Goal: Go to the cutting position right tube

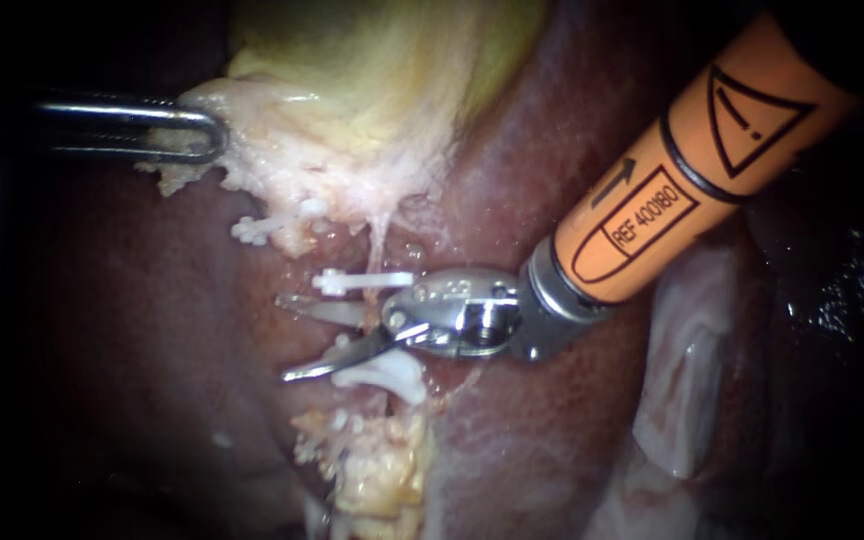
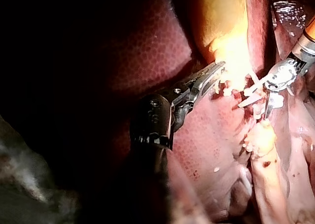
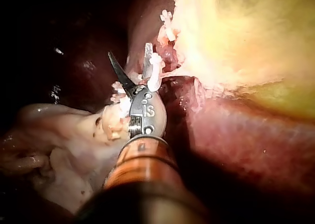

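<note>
So the right instrument (image 1: 285,338) comes in from the upper right and its two thin blades are spread wide, with a clear gap between them and nothing gripped. They point across the liver (image 1: 132,330) just below the gallbladder (image 1: 372,60). The right tube (image 1: 378,245) is the thin pale strand dropping from the gallbladder's ragged lower edge. It has an upper clip (image 1: 362,282) just above the top blade and a lower clip (image 1: 382,372) right under the bottom blade, so the open blades sit level with the stretch between those two clips. Honestly can't tell from the endoscope whether the tube itself lies inside the gap or behind the blades. In the right wrist view the blades (image 3: 129,54) fork open too, with a white clip (image 3: 155,70) touching one blade. A third clip (image 1: 257,230) sits further over on the left instrument's side, apart from the blades. The left instrument (image 1: 192,130) comes in from the left and has its jaws clamped on the gallbladder's pale edge.
</note>
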Action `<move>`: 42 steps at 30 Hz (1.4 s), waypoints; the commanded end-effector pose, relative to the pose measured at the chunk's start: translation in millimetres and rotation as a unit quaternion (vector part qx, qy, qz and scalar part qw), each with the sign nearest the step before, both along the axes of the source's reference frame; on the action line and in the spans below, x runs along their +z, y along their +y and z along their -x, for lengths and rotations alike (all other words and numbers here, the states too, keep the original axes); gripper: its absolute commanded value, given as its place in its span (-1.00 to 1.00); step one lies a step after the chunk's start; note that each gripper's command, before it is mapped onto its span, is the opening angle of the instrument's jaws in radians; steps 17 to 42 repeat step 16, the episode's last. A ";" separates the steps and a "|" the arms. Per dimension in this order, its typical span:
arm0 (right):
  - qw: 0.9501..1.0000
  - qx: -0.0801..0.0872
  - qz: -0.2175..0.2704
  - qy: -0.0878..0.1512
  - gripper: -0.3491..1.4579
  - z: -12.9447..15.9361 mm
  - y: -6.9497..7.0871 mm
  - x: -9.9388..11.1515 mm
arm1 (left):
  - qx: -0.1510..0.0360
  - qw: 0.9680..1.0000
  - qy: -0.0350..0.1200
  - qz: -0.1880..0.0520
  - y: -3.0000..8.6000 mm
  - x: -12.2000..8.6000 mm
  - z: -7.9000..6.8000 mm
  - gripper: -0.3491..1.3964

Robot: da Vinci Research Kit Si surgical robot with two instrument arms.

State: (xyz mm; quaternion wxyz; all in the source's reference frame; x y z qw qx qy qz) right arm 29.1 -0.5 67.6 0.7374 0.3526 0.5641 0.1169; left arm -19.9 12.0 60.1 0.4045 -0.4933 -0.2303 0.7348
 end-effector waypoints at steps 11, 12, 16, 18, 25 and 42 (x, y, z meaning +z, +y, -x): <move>1.000 -0.002 -0.006 0.000 0.73 0.0 0.2 -1.5 | 0.000 1.000 0.000 0.000 0.0 0.0 0.0 -1.00; 1.000 -0.002 -0.006 0.000 0.73 0.0 0.2 -1.5 | 0.000 1.000 0.000 0.000 0.0 0.0 0.0 -1.00; 1.000 -0.001 -0.014 -0.004 0.73 0.0 0.2 -1.3 | 0.000 1.000 0.000 0.000 0.0 0.0 0.0 -1.00; 1.000 -0.001 -0.014 -0.004 0.73 0.0 0.2 -1.3 | 0.000 1.000 0.000 0.000 0.0 0.0 0.0 -1.00; 1.000 -0.001 -0.014 -0.004 0.73 0.0 0.2 -1.3 | 0.000 1.000 0.000 0.000 0.0 0.0 0.0 -1.00; 1.000 -0.001 -0.014 -0.004 0.73 0.0 0.2 -1.3 | 0.000 1.000 0.000 0.000 0.0 0.0 0.0 -1.00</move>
